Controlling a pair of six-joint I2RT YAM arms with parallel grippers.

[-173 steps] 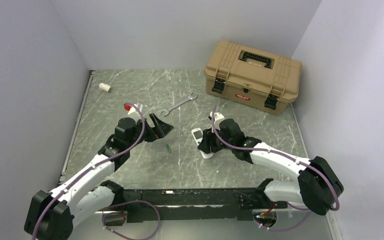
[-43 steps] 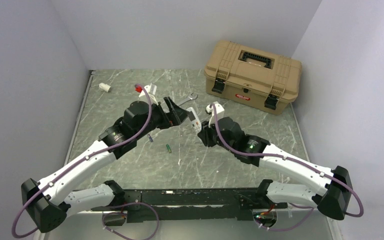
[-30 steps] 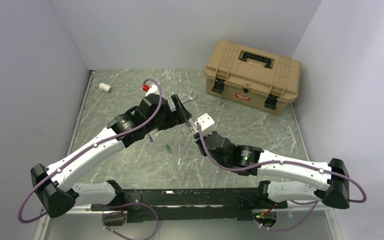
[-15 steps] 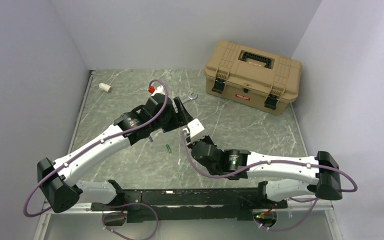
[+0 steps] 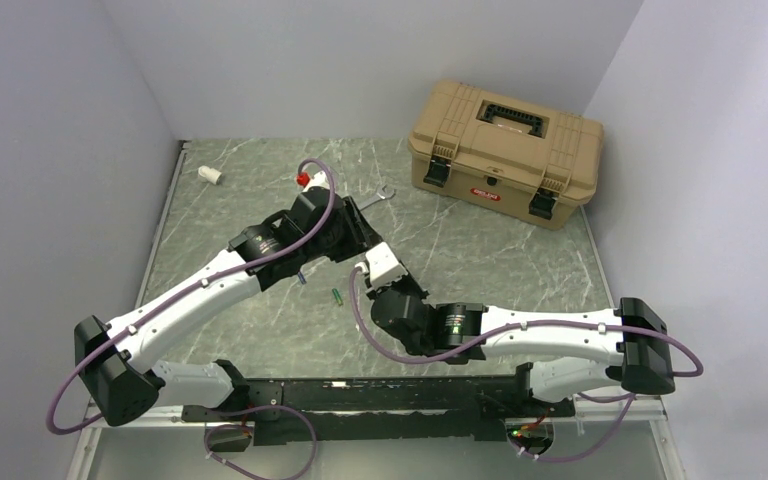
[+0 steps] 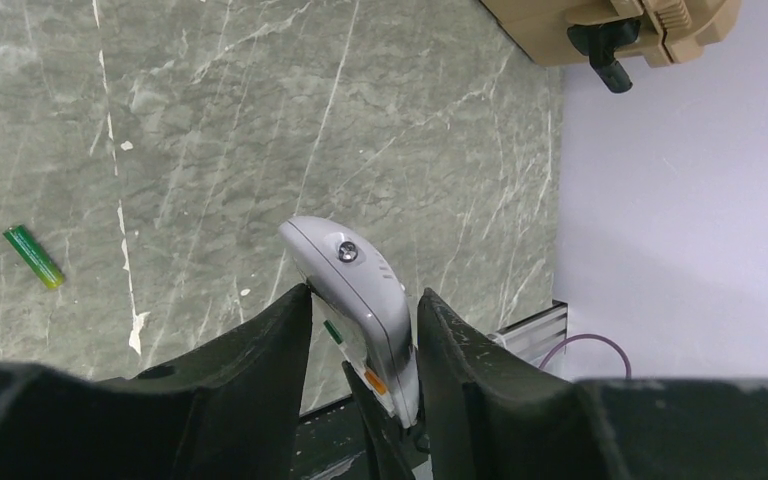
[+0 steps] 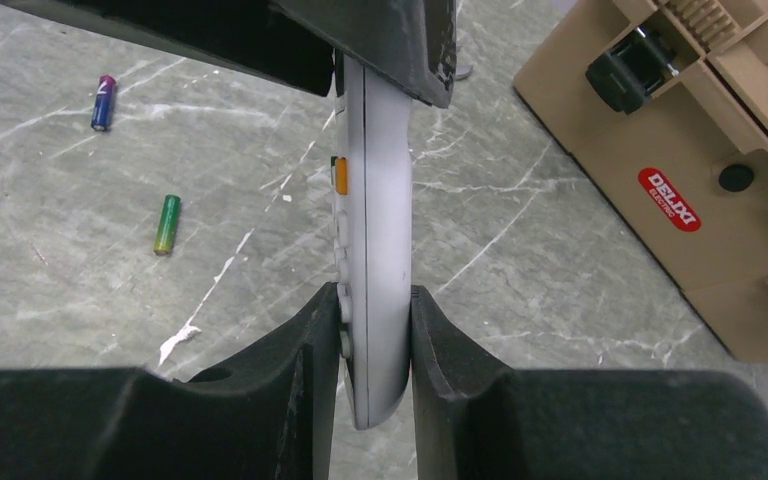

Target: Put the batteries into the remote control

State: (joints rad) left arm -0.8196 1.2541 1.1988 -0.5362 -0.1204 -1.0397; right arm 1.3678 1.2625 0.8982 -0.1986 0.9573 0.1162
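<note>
While remote control [image 7: 375,190] stands vertical mid-frame in right wrist view, right gripper [image 7: 372,292] clamped on lower end, left gripper [image 6: 364,296] partly open around upper, green battery [image 7: 167,224] and purple battery [image 7: 103,102] lie upper left; you must free one arm.

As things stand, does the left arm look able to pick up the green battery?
Probably not yet: the left gripper is partly open around the remote control, which the right gripper grips. The green battery lies uncovered on the table.
</note>
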